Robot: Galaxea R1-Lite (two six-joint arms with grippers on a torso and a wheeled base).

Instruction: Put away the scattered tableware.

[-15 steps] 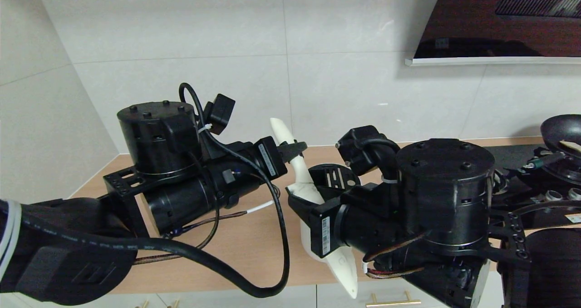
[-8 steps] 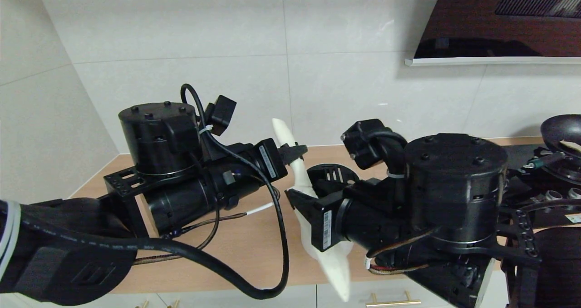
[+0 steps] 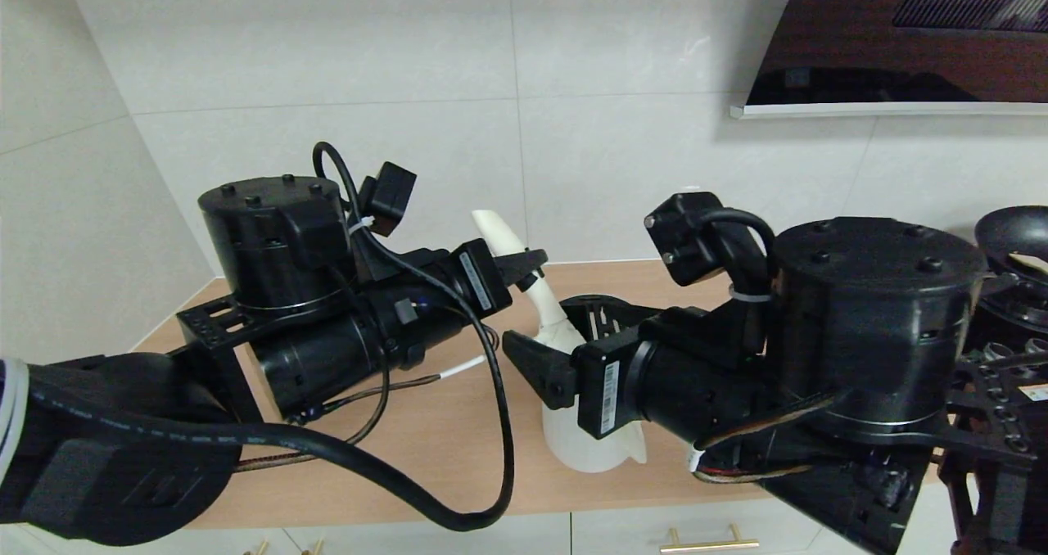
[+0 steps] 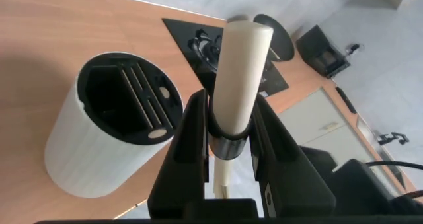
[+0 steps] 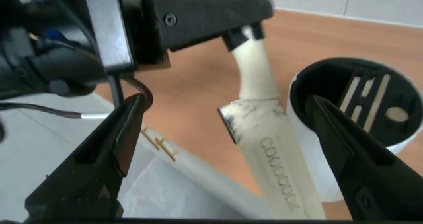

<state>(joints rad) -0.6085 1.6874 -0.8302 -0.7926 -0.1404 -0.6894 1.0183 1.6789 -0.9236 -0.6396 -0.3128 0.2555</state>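
Left end effector [image 3: 530, 267]: closed on the handle of a cream-coloured utensil [image 3: 547, 309], with the fingers clamped on either side just above a dark band on the handle. The utensil is held in the air over the desk [image 3: 442, 440] and tilted, handle end uppermost. Its broader lower part slants down beside the outer wall of the holder, not inside it; whether the two touch cannot be told. Right end effector [image 5: 225, 102]: open, with the fingers spread wide to either side of the utensil's lower part and neither one on it. Holder [image 3: 585, 448]: a white cylinder with a black slotted insert, standing upright on the desk just behind the utensil and between the two arms. Black hob [image 4: 192, 32]: set into the desk beyond the holder. Dark pan [image 3: 1011, 236]: at the robot's far right. Dark range hood [image 3: 901, 39]: mounted on the tiled wall above.
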